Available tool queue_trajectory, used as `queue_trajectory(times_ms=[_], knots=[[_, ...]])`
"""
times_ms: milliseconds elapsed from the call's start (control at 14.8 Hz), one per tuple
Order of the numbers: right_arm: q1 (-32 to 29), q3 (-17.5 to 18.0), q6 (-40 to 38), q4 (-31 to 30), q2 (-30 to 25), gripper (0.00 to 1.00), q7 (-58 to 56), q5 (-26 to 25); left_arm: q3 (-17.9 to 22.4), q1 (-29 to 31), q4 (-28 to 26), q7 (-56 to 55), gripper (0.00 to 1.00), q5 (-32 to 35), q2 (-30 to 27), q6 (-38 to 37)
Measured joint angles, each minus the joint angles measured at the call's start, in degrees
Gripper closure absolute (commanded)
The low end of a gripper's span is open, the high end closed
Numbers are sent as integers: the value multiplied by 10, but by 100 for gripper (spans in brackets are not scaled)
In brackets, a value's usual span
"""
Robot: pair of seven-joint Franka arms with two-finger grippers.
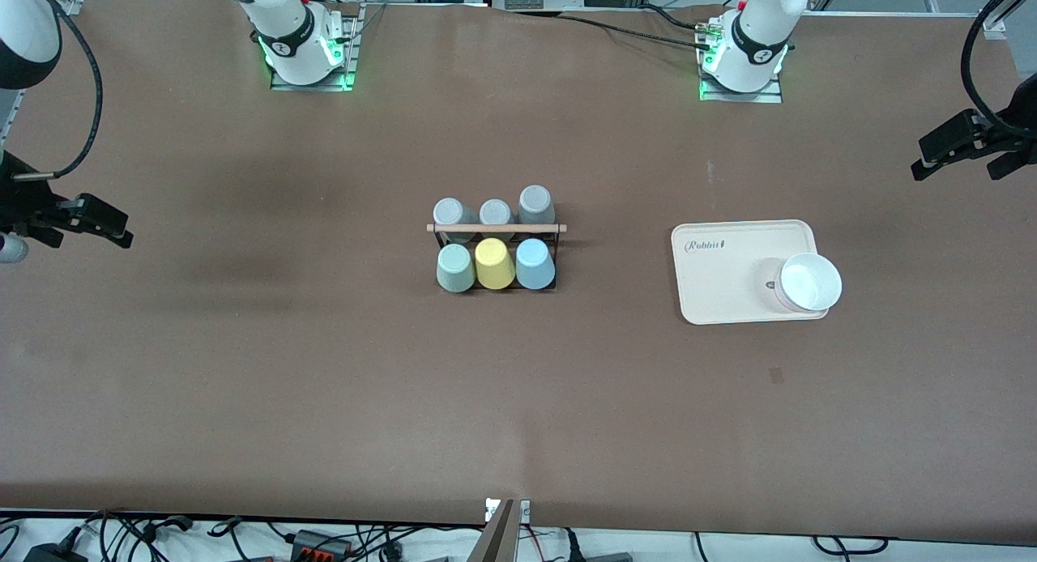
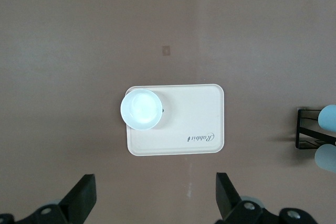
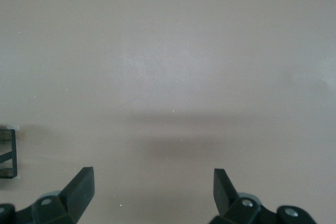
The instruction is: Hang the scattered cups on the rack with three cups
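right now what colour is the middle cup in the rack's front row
Yellow cup, between the mint and light blue ones; the front view shows it best.

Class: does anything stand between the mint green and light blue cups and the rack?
Nothing visible does: the mint green cup and light blue cup already sit on the rack, either side of the yellow cup.

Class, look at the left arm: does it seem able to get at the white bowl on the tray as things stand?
Probably yes. The left gripper hangs open over the left arm's end of the table, and the white bowl sits uncovered on the tray with nothing above it or between them.
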Motion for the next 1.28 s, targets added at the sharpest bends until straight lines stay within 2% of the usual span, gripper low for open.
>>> queue_trajectory(times_ms=[270,1280], knots=[[0,0,9,-46,-33,0,0,0,0,0,-8,0,0,0,-5,0],[4,7,-51,-37,-61,0,0,0,0,1,-10,1,0,0,-5,2]])
